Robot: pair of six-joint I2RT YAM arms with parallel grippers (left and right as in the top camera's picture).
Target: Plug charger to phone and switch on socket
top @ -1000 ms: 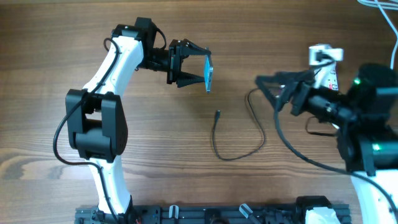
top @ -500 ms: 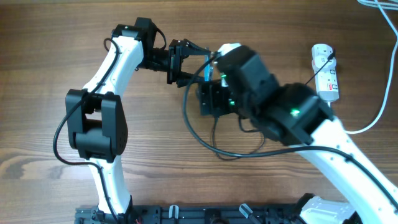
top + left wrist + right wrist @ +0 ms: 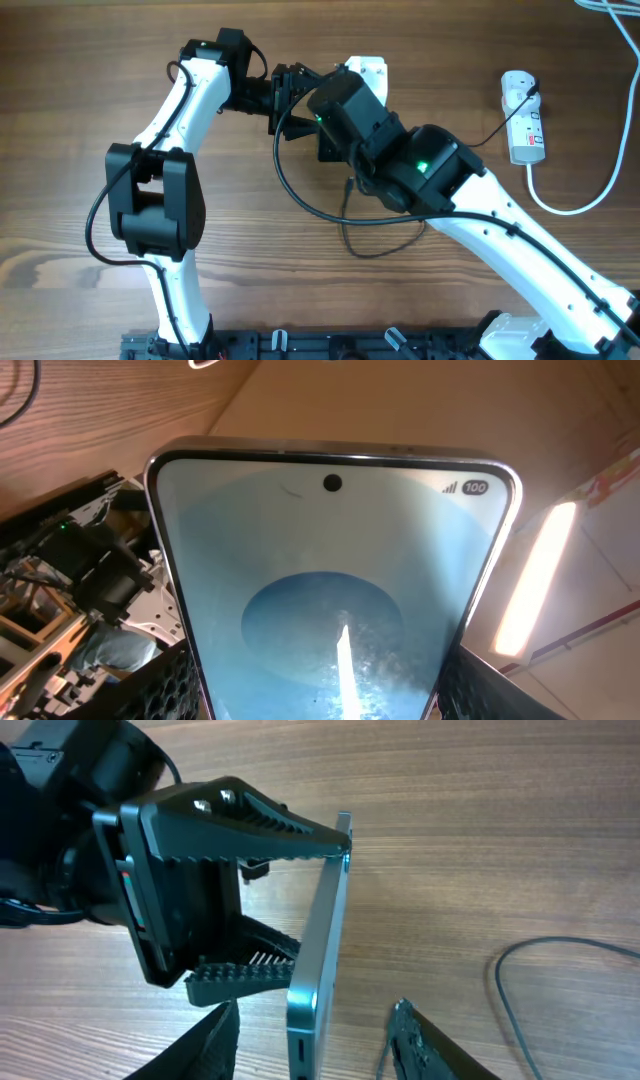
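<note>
Gripping the phone (image 3: 330,610) on edge, left gripper (image 3: 320,915) clamps its two long sides. Right gripper (image 3: 312,1010) half open, closing around the phone's edge; charger (image 3: 560,941) lies on table (image 3: 500,820).

The surface (image 3: 80,60) is brown wood with long grain, evenly lit. Beyond the surface, in the left wrist view, a plain tan wall or ceiling (image 3: 400,400) shows, and beside it a long, bright strip lamp (image 3: 535,575) glows.
</note>
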